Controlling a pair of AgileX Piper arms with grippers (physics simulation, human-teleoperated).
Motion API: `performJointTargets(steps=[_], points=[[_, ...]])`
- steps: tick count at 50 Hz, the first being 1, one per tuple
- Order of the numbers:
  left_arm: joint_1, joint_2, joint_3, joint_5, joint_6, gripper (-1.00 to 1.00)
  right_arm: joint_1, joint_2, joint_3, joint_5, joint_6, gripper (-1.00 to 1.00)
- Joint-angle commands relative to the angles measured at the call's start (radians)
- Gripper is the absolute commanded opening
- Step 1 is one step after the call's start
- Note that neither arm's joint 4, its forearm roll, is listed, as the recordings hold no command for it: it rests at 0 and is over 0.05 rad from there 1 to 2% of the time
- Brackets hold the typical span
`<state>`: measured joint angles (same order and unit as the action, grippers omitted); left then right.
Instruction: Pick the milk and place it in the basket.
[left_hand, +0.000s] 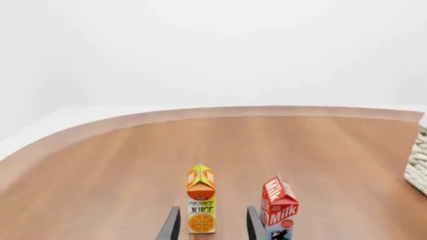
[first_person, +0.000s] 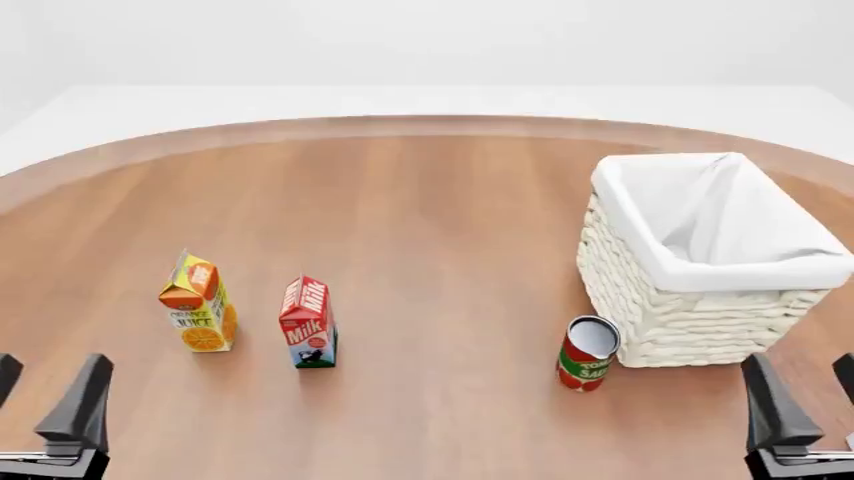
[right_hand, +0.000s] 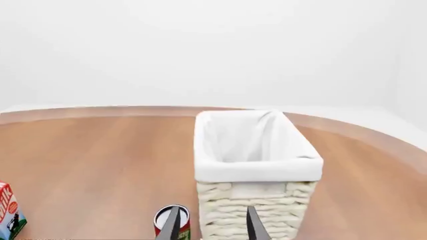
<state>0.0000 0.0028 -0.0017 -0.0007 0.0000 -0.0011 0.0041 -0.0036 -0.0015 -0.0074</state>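
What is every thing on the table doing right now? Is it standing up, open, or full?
milk: standing upright on the table, closed, nothing holding it.
orange juice carton: upright, closed, left of the milk, apart from it.
tomato can: upright, close in front of the basket.
basket: upright, open on top, nothing seen inside.
left claw: open, holding nothing.
right claw: open, holding nothing.
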Motion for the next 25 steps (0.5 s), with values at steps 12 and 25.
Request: performJointTargets(steps=[12, 25], points=[[0.0, 0.004, -0.003, -0.001, 0.0, 1.0, 0.005, 0.055, -0.05, 0.026, 0.027, 1.0], [0.0, 0.004, -0.003, -0.001, 0.0, 1.0, 0.088, 0.077, -0.219, 0.179, 0.107, 1.0]])
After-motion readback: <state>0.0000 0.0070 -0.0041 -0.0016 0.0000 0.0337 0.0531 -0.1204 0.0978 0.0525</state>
